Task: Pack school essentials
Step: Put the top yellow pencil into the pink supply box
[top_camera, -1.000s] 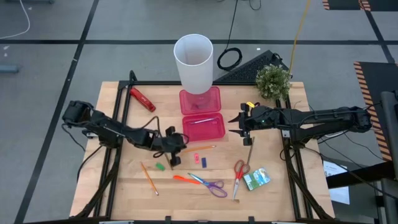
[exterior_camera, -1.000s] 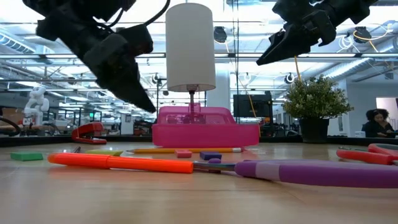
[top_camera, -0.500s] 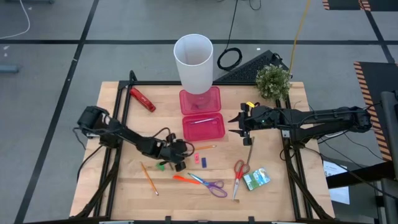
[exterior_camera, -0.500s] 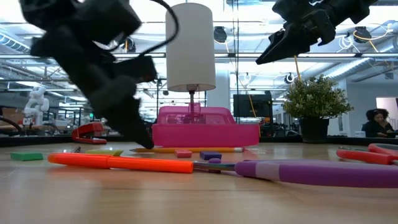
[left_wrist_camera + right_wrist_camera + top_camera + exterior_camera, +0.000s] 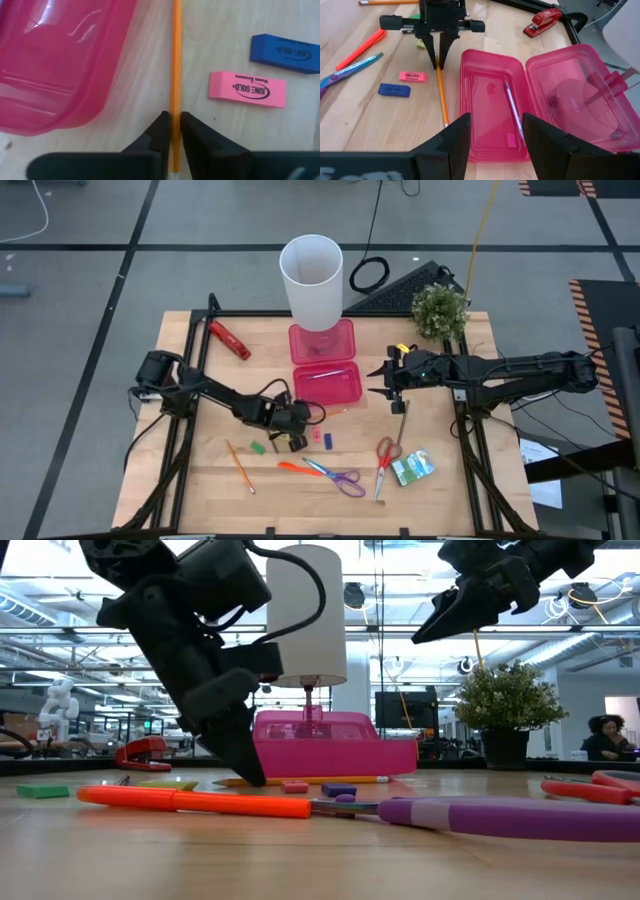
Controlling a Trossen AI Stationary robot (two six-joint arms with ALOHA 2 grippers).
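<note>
Near the front edge of the wooden surface [image 5: 200,480] lie the purple-handled scissors [image 5: 340,477], an orange marker [image 5: 293,468], the red-handled scissors [image 5: 384,460] and a green-white packet [image 5: 413,467] to the right, with a loose orange pencil [image 5: 239,466] to the left. Just beyond them, the left gripper [image 5: 173,131] has its dark fingers [image 5: 159,132] clenched on either side of a second orange pencil [image 5: 175,65] lying flat on the surface beside the near edge of the open pink pencil case [image 5: 326,384]; the fingertips angle down at the wood. A pink eraser [image 5: 247,89] and a blue eraser [image 5: 285,47] rest just in front of that pencil, apart from it, and a green eraser [image 5: 257,447] sits to the left of the gripper. The pink case lies open in the middle of the surface with a thin pen [image 5: 513,111] already in its nearer tray. To the right, the right gripper [image 5: 379,377] hangs above the surface beside the case, its fingers [image 5: 456,138] spread and holding nothing. Farther back stand a tall white cup [image 5: 311,278] behind the case, a red stapler [image 5: 229,338] at far left and a small potted plant [image 5: 439,309] at far right.
</note>
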